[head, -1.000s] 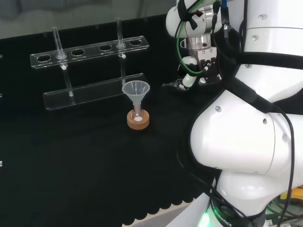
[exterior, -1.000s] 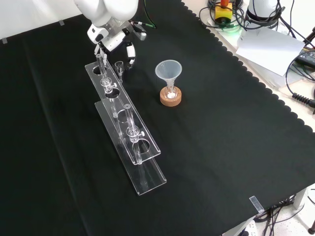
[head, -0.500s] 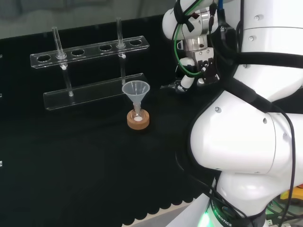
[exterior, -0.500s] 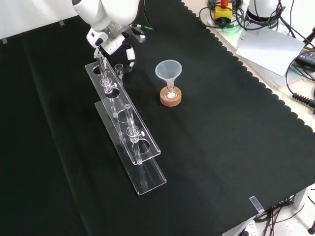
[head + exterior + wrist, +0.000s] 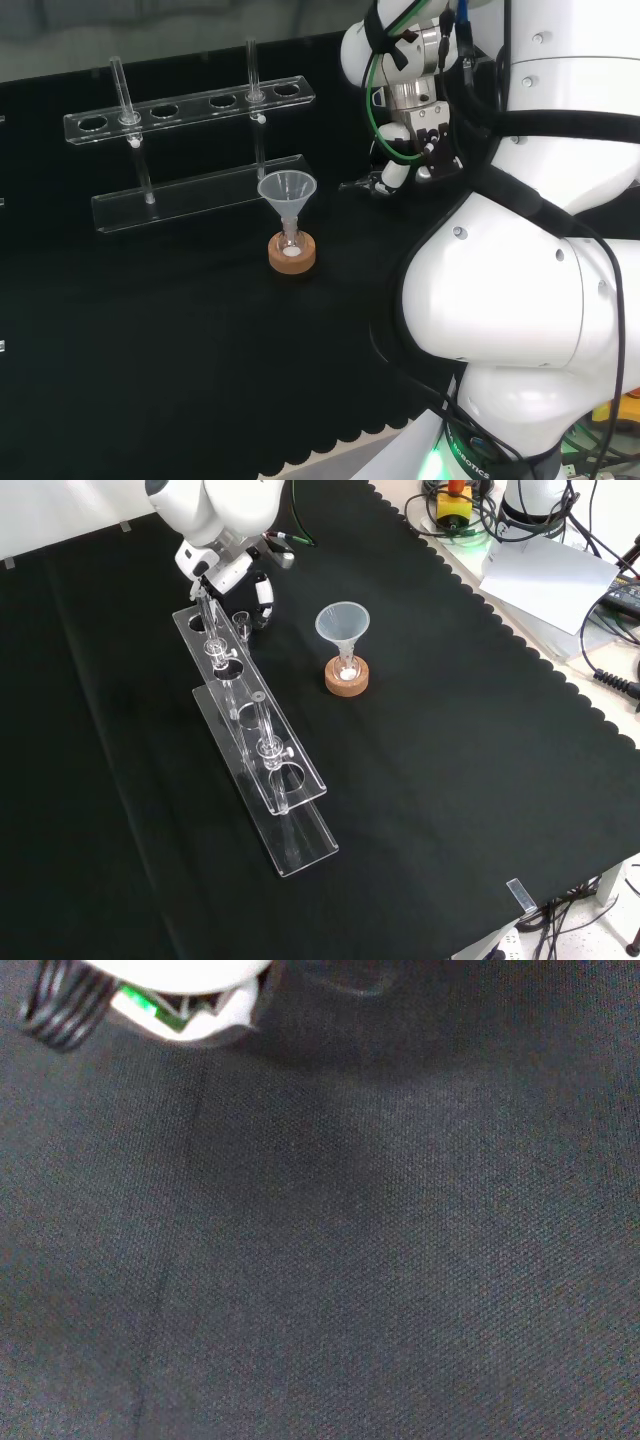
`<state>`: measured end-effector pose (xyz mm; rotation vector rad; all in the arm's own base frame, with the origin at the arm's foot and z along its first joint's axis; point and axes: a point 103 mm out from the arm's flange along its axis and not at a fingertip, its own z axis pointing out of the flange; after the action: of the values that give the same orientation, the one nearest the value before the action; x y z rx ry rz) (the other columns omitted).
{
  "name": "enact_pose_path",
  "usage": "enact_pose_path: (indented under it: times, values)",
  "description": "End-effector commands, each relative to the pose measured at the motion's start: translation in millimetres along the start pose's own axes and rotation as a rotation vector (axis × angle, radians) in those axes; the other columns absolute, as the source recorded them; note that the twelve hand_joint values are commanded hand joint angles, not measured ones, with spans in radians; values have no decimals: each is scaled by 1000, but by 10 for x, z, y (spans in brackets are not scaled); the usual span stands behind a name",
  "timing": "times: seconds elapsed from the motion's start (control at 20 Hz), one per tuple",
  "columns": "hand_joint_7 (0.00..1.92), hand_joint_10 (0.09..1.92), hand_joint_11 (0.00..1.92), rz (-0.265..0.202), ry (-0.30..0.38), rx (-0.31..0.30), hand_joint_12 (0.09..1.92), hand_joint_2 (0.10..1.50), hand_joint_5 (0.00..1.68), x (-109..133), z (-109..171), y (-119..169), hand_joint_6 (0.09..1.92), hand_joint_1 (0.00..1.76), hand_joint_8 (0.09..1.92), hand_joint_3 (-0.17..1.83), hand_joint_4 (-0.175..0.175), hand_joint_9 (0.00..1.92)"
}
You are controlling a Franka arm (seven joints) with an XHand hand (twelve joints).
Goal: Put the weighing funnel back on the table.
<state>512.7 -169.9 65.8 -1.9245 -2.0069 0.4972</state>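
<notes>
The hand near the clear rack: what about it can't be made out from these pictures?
Head view: the hand is half covered by green cables and the arm's links, so its grip cannot be told.
Front view: the weighing funnel, a tiny clear piece by the rack, is too small to tell whether the hand touches it.
Wrist view: the hand's white part is blurred and cut off by the edge.

Weighing funnel (image 5: 241, 621): small clear piece, apparently on its side. Position: on the black cloth (image 5: 450, 780), near its upper edge in the front view, left of centre.
</notes>
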Motion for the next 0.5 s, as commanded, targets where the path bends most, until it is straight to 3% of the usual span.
enact_pose_path:
  times: [0.05,0.15,0.25,0.35,0.5]
  values:
    - [471,526,376,-14,-18,0,1300,826,965,14,-16,2,950,999,690,450,132,715]
    - [343,569,311,-26,-37,20,1319,775,738,30,-18,-6,897,927,691,484,52,610]
    - [184,602,190,-36,-93,67,1349,724,484,56,-21,-14,705,888,664,549,2,456]
    - [66,627,71,-32,-94,77,1362,701,361,55,-36,-33,466,861,613,583,-17,306]
    - [7,632,8,-31,-84,63,1259,695,285,47,-90,-96,197,836,369,580,-24,127]
